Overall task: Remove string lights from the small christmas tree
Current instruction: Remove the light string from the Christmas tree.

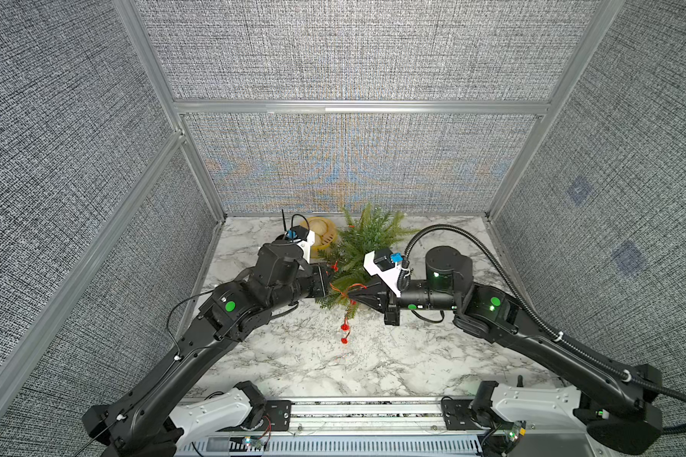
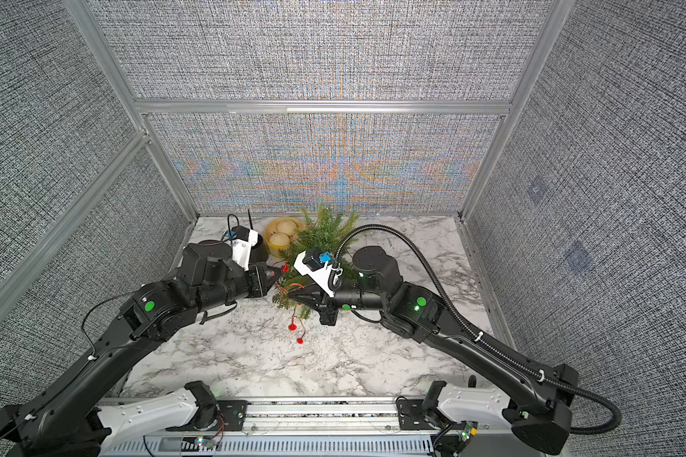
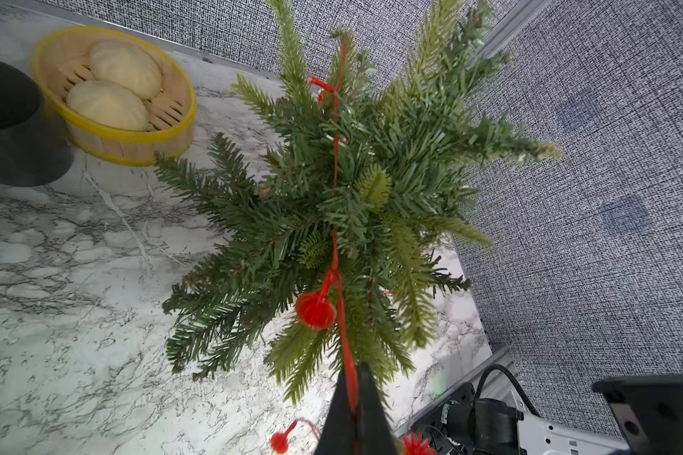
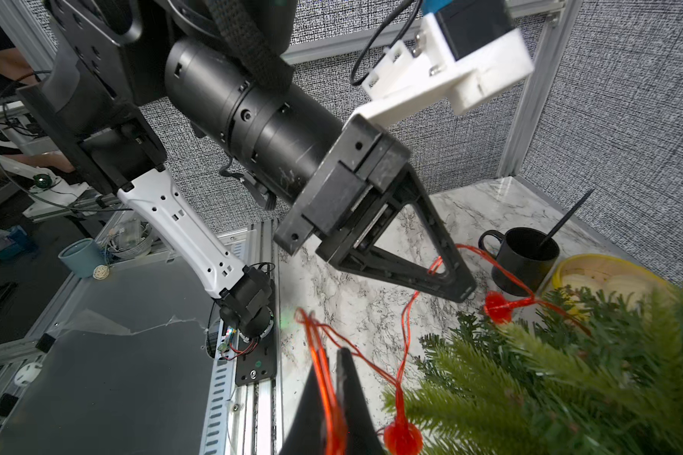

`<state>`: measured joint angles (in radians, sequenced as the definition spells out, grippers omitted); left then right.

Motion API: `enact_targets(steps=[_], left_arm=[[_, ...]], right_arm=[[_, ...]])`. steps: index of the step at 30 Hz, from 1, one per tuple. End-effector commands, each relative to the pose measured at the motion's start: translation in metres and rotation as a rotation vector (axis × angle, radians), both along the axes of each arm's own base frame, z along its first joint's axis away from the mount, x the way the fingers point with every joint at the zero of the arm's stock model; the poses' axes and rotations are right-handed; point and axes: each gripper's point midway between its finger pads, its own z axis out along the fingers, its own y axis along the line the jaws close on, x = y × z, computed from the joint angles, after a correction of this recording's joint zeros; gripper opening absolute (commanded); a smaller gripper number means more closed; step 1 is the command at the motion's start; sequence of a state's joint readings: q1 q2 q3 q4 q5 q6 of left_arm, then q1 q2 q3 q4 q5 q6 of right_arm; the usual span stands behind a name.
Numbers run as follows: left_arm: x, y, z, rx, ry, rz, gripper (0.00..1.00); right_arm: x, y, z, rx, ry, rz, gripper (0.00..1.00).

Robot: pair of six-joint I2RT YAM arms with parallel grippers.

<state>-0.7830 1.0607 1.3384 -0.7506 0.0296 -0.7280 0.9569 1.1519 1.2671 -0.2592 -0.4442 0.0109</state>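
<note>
The small christmas tree (image 1: 367, 245) (image 2: 319, 237), a green pine, stands at the back of the marble table (image 1: 294, 356), between my two grippers. The string lights (image 1: 346, 292) are thin red wire with red bulbs. They run over the tree's branches (image 3: 351, 189), and two bulbs (image 1: 345, 333) hang over the table in front of it. My left gripper (image 1: 330, 283) (image 3: 355, 372) is shut on the wire just below one bulb (image 3: 315, 310). My right gripper (image 1: 351, 294) (image 4: 332, 356) is shut on several wire strands, with a bulb (image 4: 403, 437) dangling beside it. The left gripper's fingers (image 4: 450, 275) sit close to my right gripper.
A yellow-rimmed bamboo steamer (image 3: 115, 94) (image 2: 282, 233) holding two buns and a black mug (image 4: 525, 256) (image 3: 12, 126) with a stick in it stand to the left of the tree at the back. Grey fabric walls close in three sides.
</note>
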Motion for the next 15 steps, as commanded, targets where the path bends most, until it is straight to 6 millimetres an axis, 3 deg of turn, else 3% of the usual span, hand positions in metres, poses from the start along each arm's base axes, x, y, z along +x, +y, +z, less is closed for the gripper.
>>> enact_targets(steps=[1,15], left_arm=[[0.004,-0.003,0.006,-0.003,-0.028,-0.009,0.0],[0.009,-0.003,0.018,0.01,-0.058,0.0,0.0]], right_arm=[[0.007,-0.001,0.007,0.005,-0.031,-0.037,0.0],[0.011,0.011,0.029,0.046,-0.053,-0.018,0.0]])
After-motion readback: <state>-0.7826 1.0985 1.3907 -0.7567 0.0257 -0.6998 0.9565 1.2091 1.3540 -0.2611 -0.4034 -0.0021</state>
